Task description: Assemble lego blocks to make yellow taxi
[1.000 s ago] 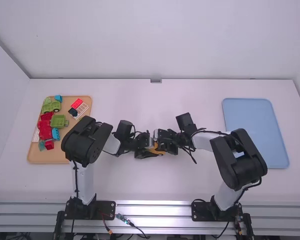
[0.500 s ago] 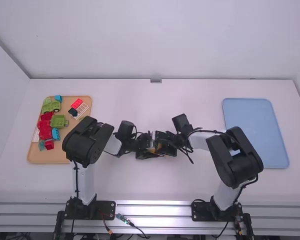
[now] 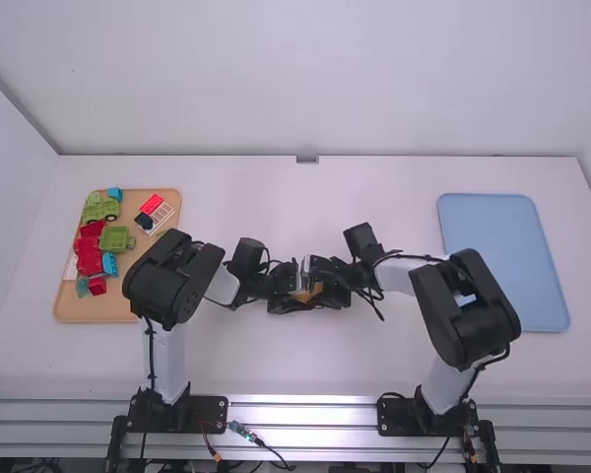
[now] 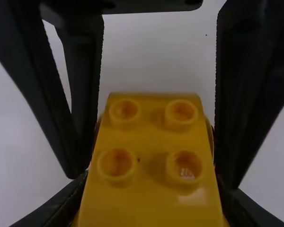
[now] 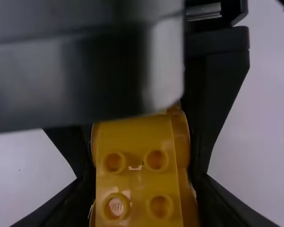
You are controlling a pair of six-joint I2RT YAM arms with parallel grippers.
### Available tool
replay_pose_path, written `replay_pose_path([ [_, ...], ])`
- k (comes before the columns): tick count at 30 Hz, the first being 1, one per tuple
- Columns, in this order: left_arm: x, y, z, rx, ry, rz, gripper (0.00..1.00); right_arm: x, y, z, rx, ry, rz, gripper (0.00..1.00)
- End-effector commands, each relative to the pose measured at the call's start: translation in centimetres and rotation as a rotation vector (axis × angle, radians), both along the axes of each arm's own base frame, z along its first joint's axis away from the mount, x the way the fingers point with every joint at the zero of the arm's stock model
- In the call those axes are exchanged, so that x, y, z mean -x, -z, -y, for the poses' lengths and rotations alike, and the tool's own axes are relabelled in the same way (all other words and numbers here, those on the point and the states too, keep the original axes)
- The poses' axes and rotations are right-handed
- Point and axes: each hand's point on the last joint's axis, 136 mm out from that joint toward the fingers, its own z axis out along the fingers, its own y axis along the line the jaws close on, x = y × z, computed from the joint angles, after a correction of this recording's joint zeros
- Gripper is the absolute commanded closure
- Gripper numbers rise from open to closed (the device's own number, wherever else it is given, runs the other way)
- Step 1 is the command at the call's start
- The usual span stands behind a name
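Note:
In the high view, my left gripper [image 3: 288, 294] and right gripper [image 3: 327, 286] meet low over the table's middle, with a yellow-orange lego piece [image 3: 308, 294] between them. In the left wrist view, several round studs show on the yellow block [image 4: 149, 137]; the left gripper [image 4: 151, 208] is shut on its near part, while the other arm's black fingers flank its far part. The right wrist view has the same yellow piece [image 5: 132, 184], rounded at the sides, with the right gripper [image 5: 143, 196] open around it. Its underside is hidden.
A tan tray [image 3: 128, 308] at the left holds red blocks [image 3: 89, 258], green pieces [image 3: 115, 239], blue pieces [image 3: 109, 263] and a red-and-white part [image 3: 158, 215]. A light blue tray [image 3: 492, 222] lies on the right.
The right gripper has moved left toward the left one, then back slightly to the right. The left arm has barely moved. The yellow piece stays between the grippers.

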Motion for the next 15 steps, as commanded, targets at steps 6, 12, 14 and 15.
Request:
replay_pose_path([
  [6, -0.1, 1.2, -0.5, -0.046, -0.027, -0.006, 0.91, -0.1, -2.6, -0.6, -0.040, -0.013, 0.038, 0.38],
  [12, -0.1, 1.2, -0.6, -0.047, -0.030, -0.006, 0.90, -0.2, -3.8, -0.2, -0.042, -0.002, 0.048, 0.27],
  [14, 0.0, 1.2, -0.4, -0.048, -0.025, -0.006, 0.90, -0.4, -4.1, 0.2, -0.043, 0.012, 0.052, 0.25],
  [15, 0.0, 1.2, -0.4, -0.047, -0.024, -0.005, 0.90, -0.6, -4.3, 0.5, -0.043, 0.022, 0.053, 0.23],
])
